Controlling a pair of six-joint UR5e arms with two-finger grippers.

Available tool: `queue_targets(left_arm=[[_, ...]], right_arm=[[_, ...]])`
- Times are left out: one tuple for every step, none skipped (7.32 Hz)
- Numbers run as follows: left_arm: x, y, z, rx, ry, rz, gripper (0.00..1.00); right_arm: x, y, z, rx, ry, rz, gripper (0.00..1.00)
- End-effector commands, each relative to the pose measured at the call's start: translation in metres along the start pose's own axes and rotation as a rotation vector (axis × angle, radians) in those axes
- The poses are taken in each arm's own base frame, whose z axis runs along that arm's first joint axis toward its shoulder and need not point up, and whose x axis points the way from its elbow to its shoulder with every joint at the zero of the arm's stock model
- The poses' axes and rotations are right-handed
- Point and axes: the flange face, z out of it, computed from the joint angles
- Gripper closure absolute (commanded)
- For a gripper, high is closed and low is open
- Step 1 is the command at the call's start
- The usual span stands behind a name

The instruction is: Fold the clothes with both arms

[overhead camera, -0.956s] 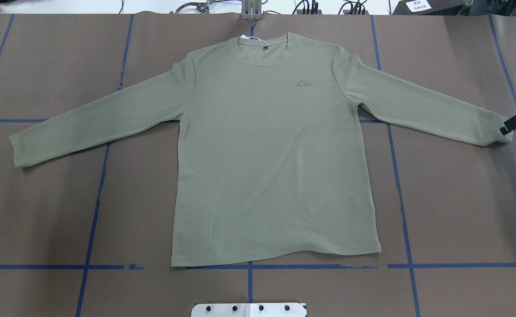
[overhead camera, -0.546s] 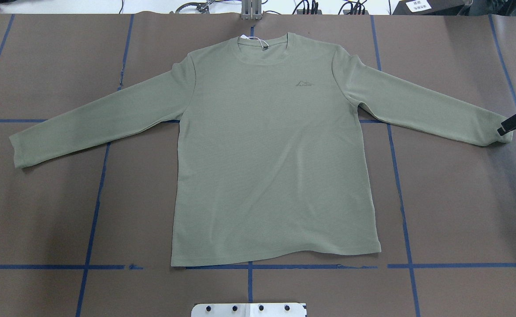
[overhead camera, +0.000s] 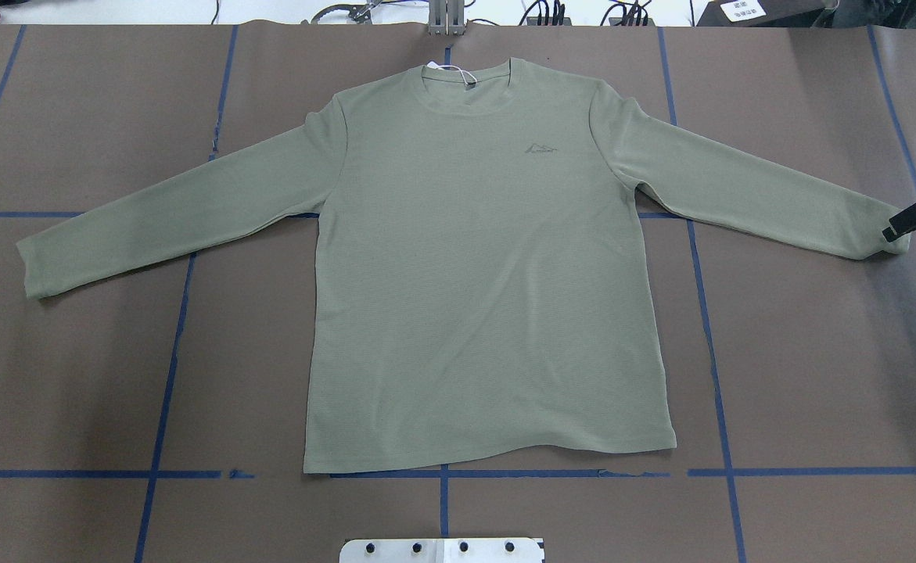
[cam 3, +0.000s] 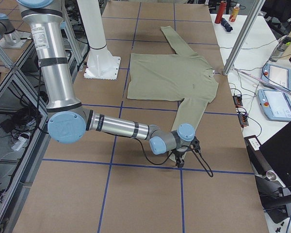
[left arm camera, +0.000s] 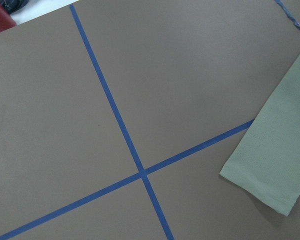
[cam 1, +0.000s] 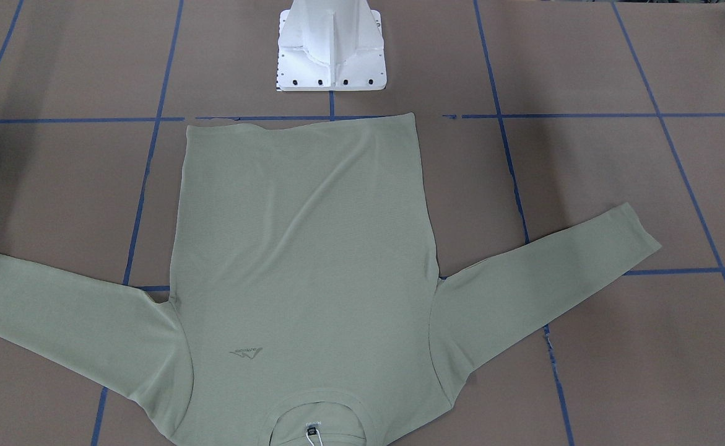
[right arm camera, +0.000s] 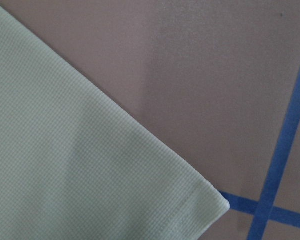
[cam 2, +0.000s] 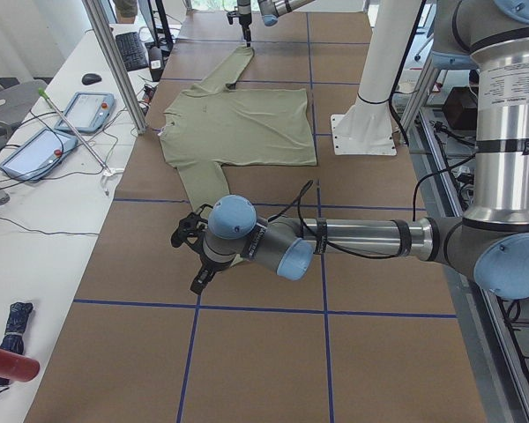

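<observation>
The pale sage-green shirt [overhead camera: 489, 266] lies flat and face up on the brown table, collar away from the robot, both sleeves spread out; it also shows in the front view [cam 1: 300, 248]. My right gripper [overhead camera: 899, 223] hangs at the right sleeve's cuff [right arm camera: 140, 190]. Only one black finger shows at the frame's edge, so I cannot tell open or shut. In the right side view it [cam 3: 179, 160] points down at that cuff. My left gripper [cam 2: 194, 264] shows only in the left side view, low beside the left cuff [left arm camera: 270, 175]; I cannot tell its state.
The white pedestal base [cam 1: 331, 56] stands at the robot's edge near the shirt's hem. Blue tape lines [overhead camera: 708, 313] cross the table. Teach pendants [cam 2: 84, 110] and cables lie on the side desk. A metal post [cam 3: 242, 36] stands by the collar side.
My right gripper's finger has slid slightly inward over the right cuff. The shirt has not moved.
</observation>
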Motion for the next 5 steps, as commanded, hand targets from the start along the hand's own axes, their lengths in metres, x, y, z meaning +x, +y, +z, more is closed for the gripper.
queue_targets(left_arm=[[0.0001,-0.0001,-0.0001,0.0,0.0,0.001,0.0],[-0.0005,0.001,-0.0004,0.0,-0.001,-0.001,0.0],[0.0001,-0.0001,-0.0001,0.0,0.0,0.001,0.0],[0.0001,-0.0001,-0.0001,0.0,0.0,0.001,0.0],[0.0001,-0.0001,-0.0001,0.0,0.0,0.001,0.0]], right_arm=[[0.0002,0.0006,0.0004,-0.002,-0.002,0.003,0.16],[-0.0004,0.0006,0.001,-0.003,-0.002,0.002,0.14],[-0.0011,-0.0004,0.0004,-0.001,-0.002,0.0,0.15],[0.0,0.0007,0.0004,-0.002,-0.003,0.003,0.19],[-0.0006,0.0007,0.001,-0.003,-0.003,0.002,0.19]])
